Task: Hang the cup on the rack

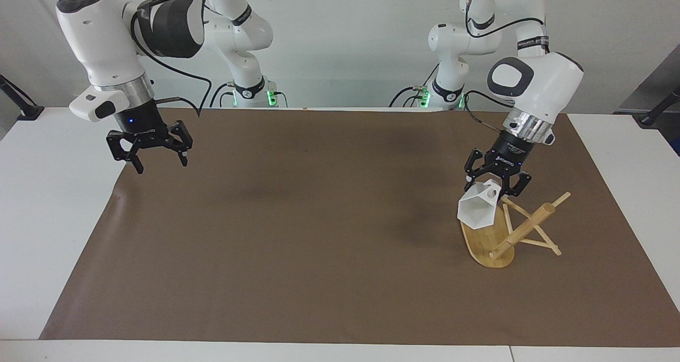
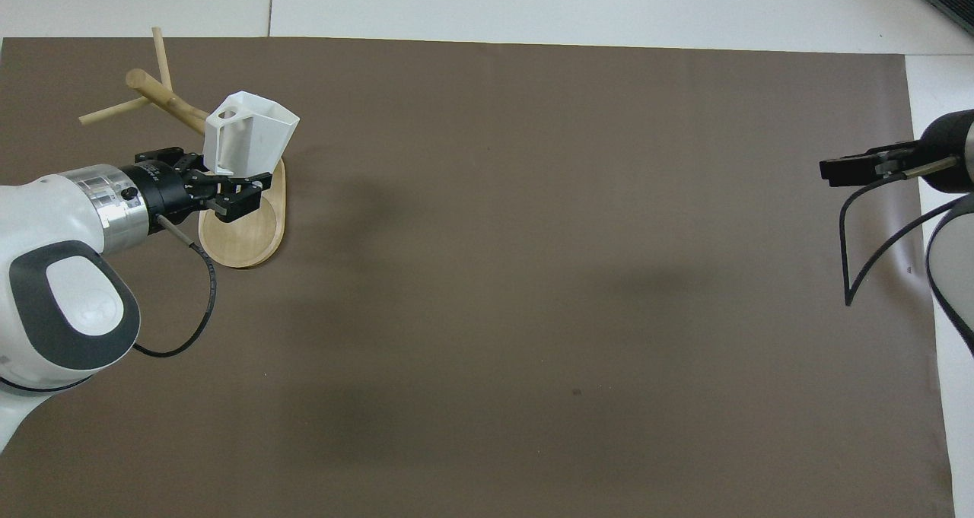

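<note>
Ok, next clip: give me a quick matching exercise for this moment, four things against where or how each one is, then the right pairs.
Things
1. small white faceted cup
2. light bamboo rack with oval base
3. left end effector
4. right end effector

States
A. open, holding nothing, over the brown mat's edge
B. standing on the mat at the left arm's end
C. tilted in the air over the rack's base
D. shut on the cup

Pairs: 1-C, 2-B, 3-D, 4-A

Robot lab: two bench-mounted arms (image 1: 462,48)
</note>
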